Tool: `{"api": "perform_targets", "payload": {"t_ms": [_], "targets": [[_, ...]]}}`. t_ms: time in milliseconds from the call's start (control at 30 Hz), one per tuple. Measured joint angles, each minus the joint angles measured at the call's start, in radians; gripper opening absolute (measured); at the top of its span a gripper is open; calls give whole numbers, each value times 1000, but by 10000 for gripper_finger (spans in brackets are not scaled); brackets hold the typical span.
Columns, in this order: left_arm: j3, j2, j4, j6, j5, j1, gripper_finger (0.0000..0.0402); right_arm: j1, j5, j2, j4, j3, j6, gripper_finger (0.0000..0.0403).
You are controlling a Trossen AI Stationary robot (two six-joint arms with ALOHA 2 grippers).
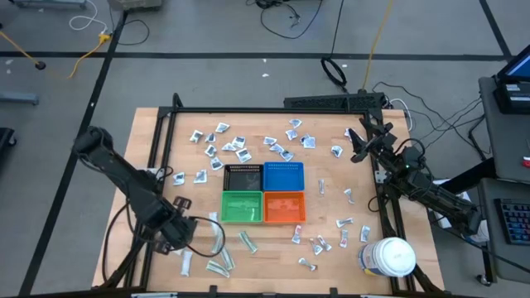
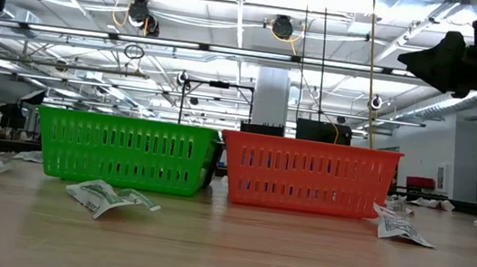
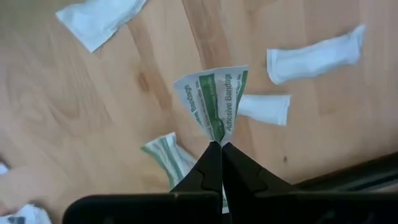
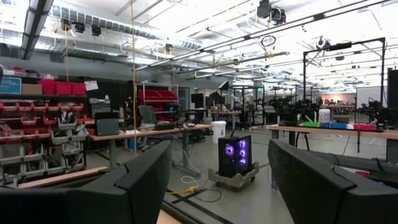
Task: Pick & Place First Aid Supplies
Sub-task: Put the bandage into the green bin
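**Left arm pinching a bandage packet at the near-left of the table**

At the table's near-left corner, the left gripper [image 1: 189,230] is clenching its fingers on a green-and-white adhesive bandage packet [image 3: 214,102]. The wrist view is showing the two fingertips meeting on the packet's lower corner while the rest of it fans out above them. The packet is already clear of the wood. Other long white strips [image 3: 314,56] are lying on the table around it, apart from the grip.

Moving rightward, the four bins are sitting together at the table's middle: the black bin [image 1: 243,177] and blue bin [image 1: 283,176] behind, the green bin [image 1: 242,207] and orange bin [image 1: 284,207] in front. All appear to be holding nothing yet, as far as the high view shows. Many more small packets [image 1: 236,149] are lying scattered behind the bins and to either side.

At the far right, the right gripper [image 1: 362,142] is waiting raised over the table's right edge, its fingers spread wide and holding nothing. A white jar [image 1: 387,257] is standing at the near-right corner.

The step in hand looks like the pick of one packet. The next move probably calls for carrying it over to a bin, likely the nearby green one, and releasing only once above the bin's opening, since so light a packet, held by a corner, could slip or flutter aside.
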Motion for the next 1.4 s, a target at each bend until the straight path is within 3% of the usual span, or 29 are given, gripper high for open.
{"api": "perform_targets", "payload": {"t_ms": [200, 633, 867, 1400], "targets": [[0, -19, -6, -37, -3, 33, 1, 0, 0, 0, 0, 0, 0, 263], [1, -19, -23, 17, -17, 354, 0, 0, 0, 0, 0, 0, 0, 263], [9, -11, -23, 81, -14, 444, 0, 0, 0, 0, 0, 0, 0, 263], [335, 297, -29, 184, -19, 559, 0, 0, 0, 0, 0, 0, 0, 263]]}}
